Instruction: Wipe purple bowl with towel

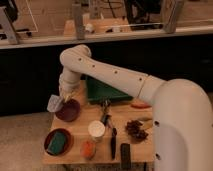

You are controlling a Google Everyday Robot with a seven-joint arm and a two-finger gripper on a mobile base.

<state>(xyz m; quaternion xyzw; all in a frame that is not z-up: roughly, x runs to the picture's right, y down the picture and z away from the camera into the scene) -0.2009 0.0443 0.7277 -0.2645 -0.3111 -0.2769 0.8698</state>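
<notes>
Camera view gives you, nearest, the reddish-brown bowl (pixel 50 148) holding a green sponge (pixel 59 142), well below the gripper toward the front edge of the table (pixel 84 117). A white cup (pixel 96 129) stands slightly beyond it and to the picture's right.

Further back, the purple bowl (pixel 69 111) sits just under the gripper (pixel 62 98), slightly to its right. The gripper is clamped on the towel (pixel 54 103), which hangs off its left side, just outside the bowl's rim.

Expect the towel to be light, soft and floppy; pinched at one bunched end, its loose folds should drag freely. The bowl looks rigid and light, so it may slide under pressure.

Beyond the gripper, rightward, lies the green tray (pixel 105 92).
</notes>
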